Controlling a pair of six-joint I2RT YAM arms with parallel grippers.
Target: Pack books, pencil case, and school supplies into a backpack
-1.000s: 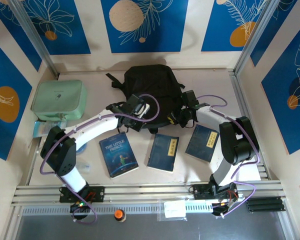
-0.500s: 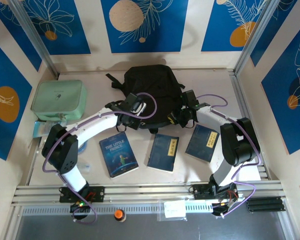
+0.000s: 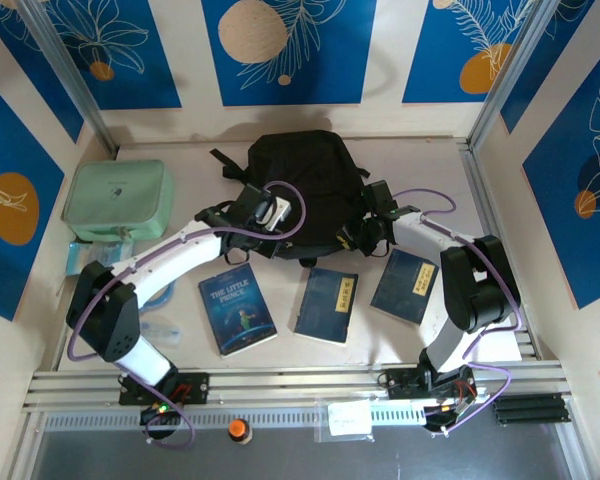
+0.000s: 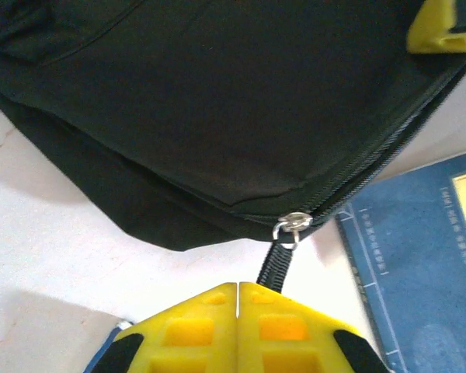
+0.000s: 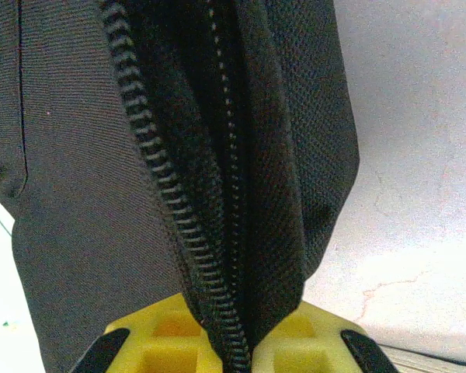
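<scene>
Three books point(image 3: 325, 303) lie unpacked; the backpack point(image 3: 310, 170) is being unzipped. Left gripper point(image 4: 238, 284) pinches the zipper pull point(image 4: 275, 262), right gripper point(image 5: 237, 346) clamps the seam point(image 5: 217, 233). Next move probably needs a steady pull along the zipper.

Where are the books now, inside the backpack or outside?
Outside: the three books lie flat on the table, near the backpack.

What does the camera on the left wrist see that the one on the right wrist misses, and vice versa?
Left wrist: the silver zipper slider, its black pull tab pinched in shut yellow jaws, and a blue book. Right wrist: zipper teeth close up, with fabric clamped in that arm's jaws. Both: the black backpack on the pale table.
</scene>
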